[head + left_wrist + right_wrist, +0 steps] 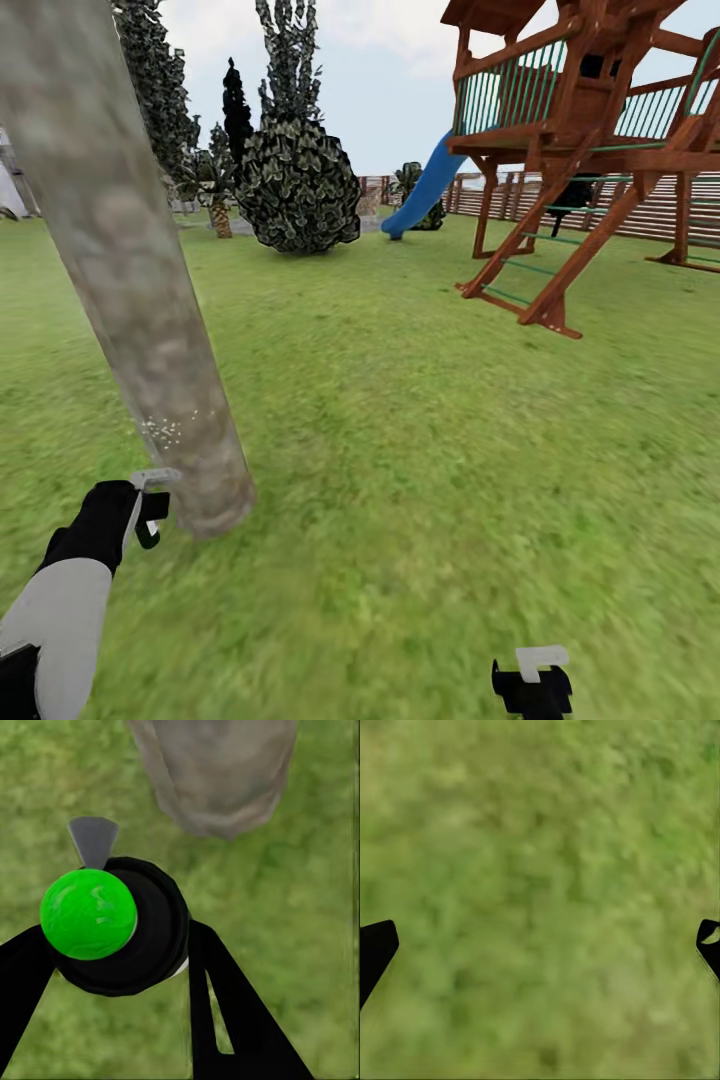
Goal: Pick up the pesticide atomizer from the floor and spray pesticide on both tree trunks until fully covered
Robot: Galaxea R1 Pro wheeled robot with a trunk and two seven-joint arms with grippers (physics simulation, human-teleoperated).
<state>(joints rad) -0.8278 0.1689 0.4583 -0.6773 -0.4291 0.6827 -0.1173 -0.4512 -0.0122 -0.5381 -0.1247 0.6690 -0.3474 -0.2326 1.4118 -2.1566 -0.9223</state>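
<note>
Green lawn (420,450) everywhere, and right at the foot of the near tree trunk (130,260) the left end effector (148,508) is holding the pesticide atomizer (152,505) up close to the bark. From the head view the end effector is a small dark thing with a light-grey bracket, sitting just beside the base of the trunk, apart from it rather than touching. A scatter of pale specks (160,430) shows on the bark just above it, which I'd take for spray.

Over to the left wrist view: the atomizer (124,926) reads as a round black body with a bright green dome on top and a grey wedge of a nozzle aimed toward the trunk (217,772). The two black fingers (225,1005) are pinching it from either side, snug against the body.

Handling? My guess is it's light and rigid, a hard little bottle that won't give under pressure, but round and smooth enough to twist or slip. Gripping across the fat part of the body, as now, looks the sensible hold, keeping the nozzle free.

Down at the bottom of the head view, the right end effector (532,685) hangs over bare grass. Its wrist view shows the fingers (375,949) spread wide at the edges of the picture with nothing but lawn (540,900) between them.

Behind it all: a wooden play tower (590,150) with a blue slide (425,190).
</note>
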